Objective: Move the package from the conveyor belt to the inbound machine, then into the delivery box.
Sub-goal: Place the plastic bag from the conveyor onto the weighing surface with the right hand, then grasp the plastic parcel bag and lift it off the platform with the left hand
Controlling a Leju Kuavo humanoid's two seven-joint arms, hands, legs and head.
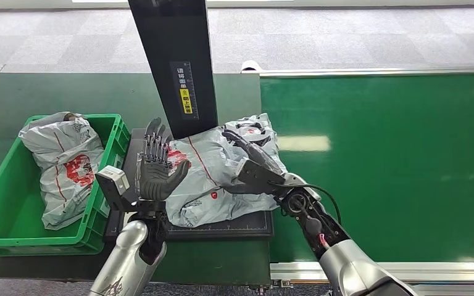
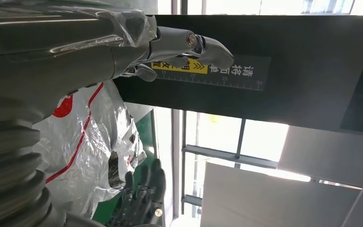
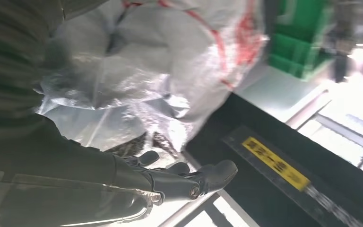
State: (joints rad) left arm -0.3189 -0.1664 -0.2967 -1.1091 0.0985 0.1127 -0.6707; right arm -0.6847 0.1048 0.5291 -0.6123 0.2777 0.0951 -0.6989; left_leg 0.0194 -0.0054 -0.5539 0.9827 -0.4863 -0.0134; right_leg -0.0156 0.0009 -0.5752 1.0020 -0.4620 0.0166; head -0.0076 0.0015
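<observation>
The crumpled grey plastic mailer bag with red stripes and red logos (image 1: pixel 213 176) lies flat on the black square platform of the inbound machine (image 1: pixel 222 227), at the foot of the machine's tall black upright column (image 1: pixel 176 61); its long axis runs on a slant, one end pointing toward the platform's near-left corner, the other toward the far-right corner, where it spills past the platform's right edge onto the edge of the shiny green conveyor belt (image 1: pixel 395 154); the column carries a yellow-and-white label (image 1: pixel 185 95). The left hand (image 1: pixel 157 163) stands upright at the package's left end, palm turned toward it, fingers spread and straight, gripping nothing; whether the palm actually touches the plastic I cannot tell. The right hand (image 1: pixel 250 157) rests on top of the package's right half, fingers stretched out along the bag toward its far end, loosely extended rather than closed around it; in the right wrist view the dark fingers (image 3: pixel 189 182) lie straight beside the crinkled plastic. To the left of the platform, on the dark green table, sits a green plastic crate (image 1: pixel 0 216) holding another grey mailer bag with red print (image 1: pixel 65 166), lying lengthwise front to back.
</observation>
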